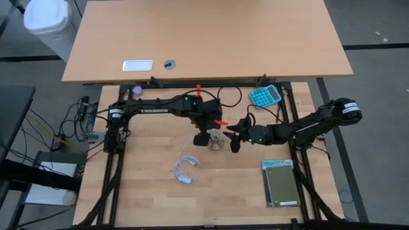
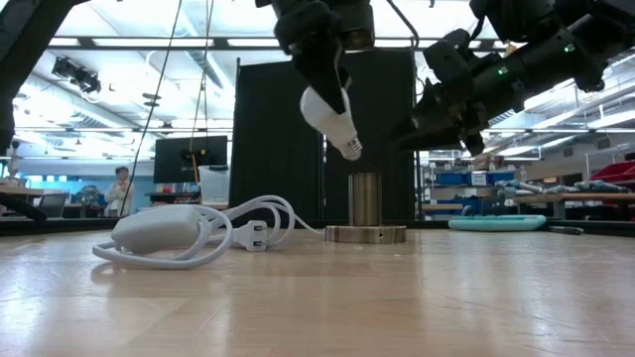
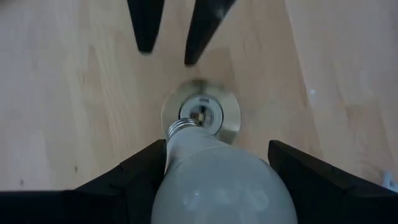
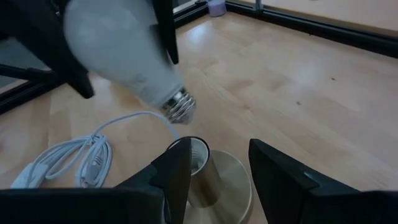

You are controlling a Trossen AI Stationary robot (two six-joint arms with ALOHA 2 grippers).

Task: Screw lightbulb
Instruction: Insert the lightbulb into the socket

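The lightbulb [image 2: 328, 115], white and pear-shaped with a silvery-grey threaded screw base, hangs in the air above the middle of the table, tilted so its base points down and sideways, not touching any surface below it.

The high view looks straight down on the whole pale wooden counter [image 1: 153, 191] from well above. At its centre stands the short brass-coloured cylindrical socket on a round base [image 1: 216, 143], the landmark every view shares.

The low view sits at counter height, facing level across the boards; the socket [image 2: 366, 208] stands mid-frame, the room beyond it.

The left wrist view looks down almost directly over the socket [image 3: 200, 116], very near, past the white pear-shaped lightbulb [image 3: 217, 183].

The right wrist view faces the socket [image 4: 205, 177] obliquely from close beside it; the lightbulb [image 4: 124, 53] and a coiled white cable [image 4: 65, 158] lie beyond.
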